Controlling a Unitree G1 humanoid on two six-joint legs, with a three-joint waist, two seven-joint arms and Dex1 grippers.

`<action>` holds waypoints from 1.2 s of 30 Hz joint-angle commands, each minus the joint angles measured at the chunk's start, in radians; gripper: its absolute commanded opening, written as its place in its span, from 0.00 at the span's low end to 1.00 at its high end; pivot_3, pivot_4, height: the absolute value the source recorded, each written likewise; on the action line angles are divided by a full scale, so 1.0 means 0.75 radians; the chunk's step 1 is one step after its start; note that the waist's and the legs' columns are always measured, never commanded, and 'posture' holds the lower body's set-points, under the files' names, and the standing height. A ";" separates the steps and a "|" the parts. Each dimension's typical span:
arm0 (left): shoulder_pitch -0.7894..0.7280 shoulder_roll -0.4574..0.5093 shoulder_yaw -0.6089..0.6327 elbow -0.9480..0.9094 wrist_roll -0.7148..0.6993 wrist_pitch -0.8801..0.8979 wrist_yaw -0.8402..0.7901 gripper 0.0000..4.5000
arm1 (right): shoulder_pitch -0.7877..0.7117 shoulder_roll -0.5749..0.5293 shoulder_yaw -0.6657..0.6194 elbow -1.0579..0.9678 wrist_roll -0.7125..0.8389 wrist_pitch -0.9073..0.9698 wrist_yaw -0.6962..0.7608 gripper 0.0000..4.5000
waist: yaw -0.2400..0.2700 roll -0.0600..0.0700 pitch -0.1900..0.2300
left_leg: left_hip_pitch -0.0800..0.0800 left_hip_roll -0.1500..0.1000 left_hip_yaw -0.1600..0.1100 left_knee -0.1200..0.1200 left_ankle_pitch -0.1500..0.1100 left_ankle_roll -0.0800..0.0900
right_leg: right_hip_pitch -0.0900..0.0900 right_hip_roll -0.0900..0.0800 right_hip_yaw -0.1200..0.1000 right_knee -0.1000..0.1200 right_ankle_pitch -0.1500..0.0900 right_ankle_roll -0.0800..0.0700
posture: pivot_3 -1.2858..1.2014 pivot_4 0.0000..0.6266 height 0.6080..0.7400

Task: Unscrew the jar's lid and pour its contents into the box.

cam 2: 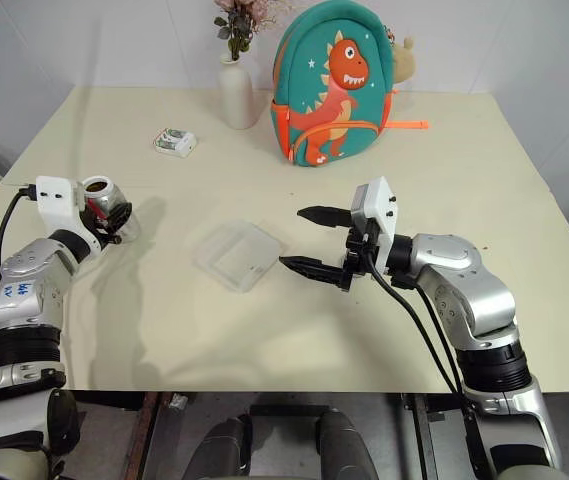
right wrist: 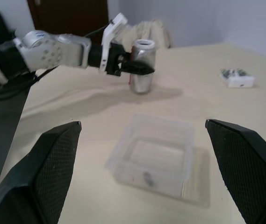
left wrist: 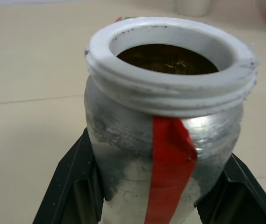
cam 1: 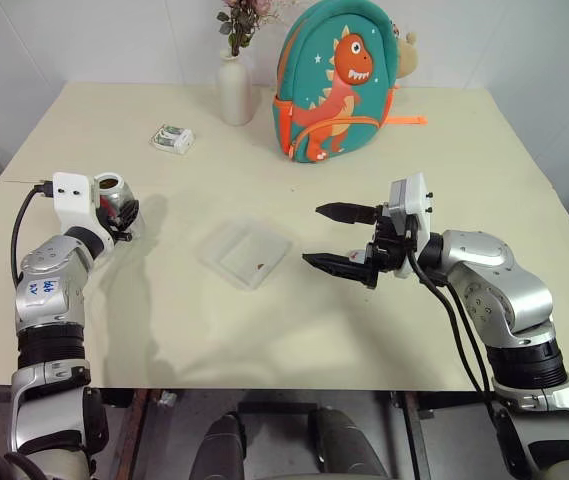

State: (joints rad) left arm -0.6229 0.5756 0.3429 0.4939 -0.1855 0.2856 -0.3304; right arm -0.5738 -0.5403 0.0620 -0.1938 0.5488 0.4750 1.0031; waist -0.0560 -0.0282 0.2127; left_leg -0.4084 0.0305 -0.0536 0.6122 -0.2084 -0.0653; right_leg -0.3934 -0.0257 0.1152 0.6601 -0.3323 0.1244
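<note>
The left tool [cam 1: 121,215] pinched the jar [cam 1: 112,197], which stood upright off to the left of the box [cam 1: 246,252], with its lid already off and its white neck open. The right tool [cam 1: 332,237] was spread wide and held nothing, just beside the box. A small dark bit [cam 1: 262,265] lay in the box on the tabletop [cam 1: 484,150], and the jar looked empty, so I think the pouring was done.

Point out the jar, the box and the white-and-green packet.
jar [left wrist: 170,154], left wrist view, red stripe on its body.
box [cam 1: 226,243], left eye view, its clear rim.
white-and-green packet [cam 1: 172,139], left eye view, its top.
</note>
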 commanded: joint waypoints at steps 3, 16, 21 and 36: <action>-0.045 -0.033 0.071 0.117 -0.054 -0.223 0.025 0.44 | -0.042 -0.011 -0.005 -0.007 -0.015 -0.037 0.039 1.00 | 0.002 0.000 0.000 | -0.001 0.000 0.000 0.000 0.000 0.000 | 0.000 0.000 0.000 -0.001 0.000 0.000 | 0.52 0.24 1.00; 0.039 -0.005 0.071 0.142 -0.056 -0.225 0.029 0.99 | -0.050 -0.007 -0.009 -0.022 0.002 -0.013 0.060 1.00 | 0.001 0.000 0.000 | -0.001 0.000 0.000 -0.001 0.000 -0.001 | 0.000 0.000 0.000 -0.001 0.000 0.000 | 0.52 0.24 1.00; 0.129 0.022 0.045 0.009 -0.037 -0.187 0.017 0.99 | -0.042 -0.005 -0.009 -0.032 0.007 -0.010 0.060 1.00 | -0.002 0.000 0.000 | -0.001 0.000 0.000 -0.001 0.000 -0.001 | 0.000 0.000 0.000 -0.002 0.000 0.000 | 0.52 0.24 1.00; 0.769 0.331 0.098 -0.876 -0.233 -0.211 -0.544 0.99 | 0.047 -0.138 -0.066 -0.057 -0.012 -0.104 0.163 1.00 | 0.005 -0.001 0.000 | 0.000 0.001 0.004 -0.010 -0.001 -0.001 | 0.000 -0.005 0.001 -0.011 -0.001 -0.005 | 0.52 0.24 1.00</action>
State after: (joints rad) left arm -0.0458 0.7928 0.4002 -0.0726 -0.2942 0.1464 -0.6427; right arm -0.5371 -0.6273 0.0415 -0.2141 0.5332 0.4292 1.1007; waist -0.0522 -0.0289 0.2125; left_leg -0.4083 0.0318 -0.0496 0.6040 -0.2091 -0.0663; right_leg -0.3932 -0.0298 0.1154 0.6512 -0.3384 0.1110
